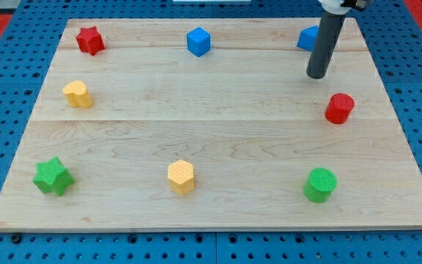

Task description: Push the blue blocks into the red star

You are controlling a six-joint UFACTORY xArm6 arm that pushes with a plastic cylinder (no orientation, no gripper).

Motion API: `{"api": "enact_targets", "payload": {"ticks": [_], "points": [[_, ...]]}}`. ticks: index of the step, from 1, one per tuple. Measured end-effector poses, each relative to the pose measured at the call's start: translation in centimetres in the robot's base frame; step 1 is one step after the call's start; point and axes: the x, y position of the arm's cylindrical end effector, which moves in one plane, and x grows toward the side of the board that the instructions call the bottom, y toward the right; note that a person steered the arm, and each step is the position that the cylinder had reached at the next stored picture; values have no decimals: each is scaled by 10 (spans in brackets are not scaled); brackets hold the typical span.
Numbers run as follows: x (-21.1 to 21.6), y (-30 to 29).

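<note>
A red star (89,39) lies at the board's top left. A blue cube (198,41) sits at the top middle. A second blue block (308,38) sits at the top right, partly hidden behind my rod, so its shape is unclear. My tip (317,75) rests on the board just below and to the right of that block, far to the right of the blue cube and the red star.
A red cylinder (339,108) stands below my tip. A green cylinder (320,184) is at the bottom right, a yellow hexagon (181,176) at the bottom middle, a green star (53,176) at the bottom left, a yellow block (78,94) at the left. The wooden board (218,110) lies on a blue pegboard.
</note>
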Motion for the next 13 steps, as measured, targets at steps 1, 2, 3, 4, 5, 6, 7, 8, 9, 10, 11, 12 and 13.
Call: {"api": "enact_targets", "payload": {"ticks": [1,2,3,4,5,6,7,8,9,10,11,12,13], "points": [[0,6],[0,13],[0,13],[1,16],[-11,23],[-26,58],[-68,62],[-93,53],[-99,-35],[-96,-129],[-101,-227],[-101,-287],[-106,-255]]}}
